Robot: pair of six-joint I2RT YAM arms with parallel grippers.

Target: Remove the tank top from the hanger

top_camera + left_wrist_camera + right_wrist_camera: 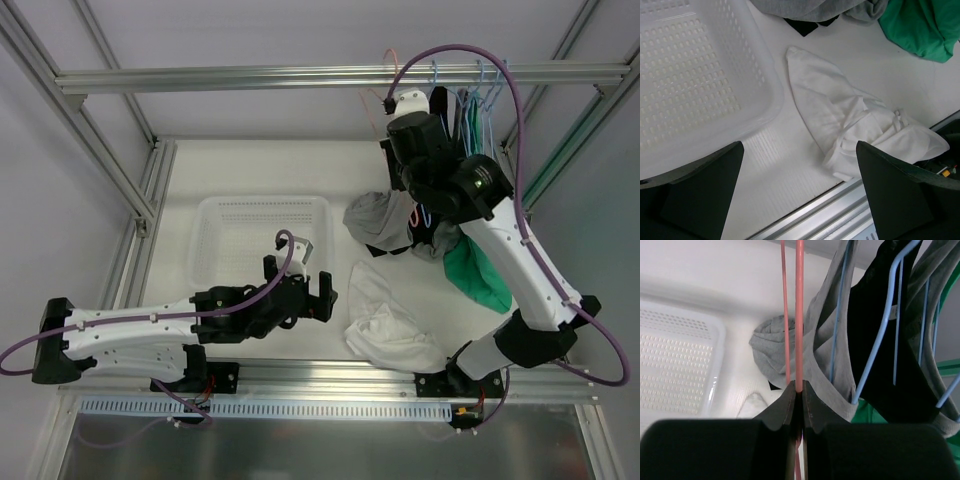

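**Desk:** Where is the tank top?

**Photographer:** The white tank top lies on the bench, already off its hanger. At the rail [300, 77] is the pink hanger [799, 315], which the right gripper [800, 387] pinches with its jaws pressed together on the wire. The pink hanger carries no cloth.

**Desk:** How should it go?

**Photographer:** Likely hold the wire steady and bring up the left gripper [799, 192], now spread wide and low over the bench [880, 60], to slip a strap off.

**Desk:** Any obstacles?

**Photographer:** The hangers crowd together, so a black top [867, 295] could snag. Below lie a basket [772, 100], the white tank top and a green garment [478, 275].
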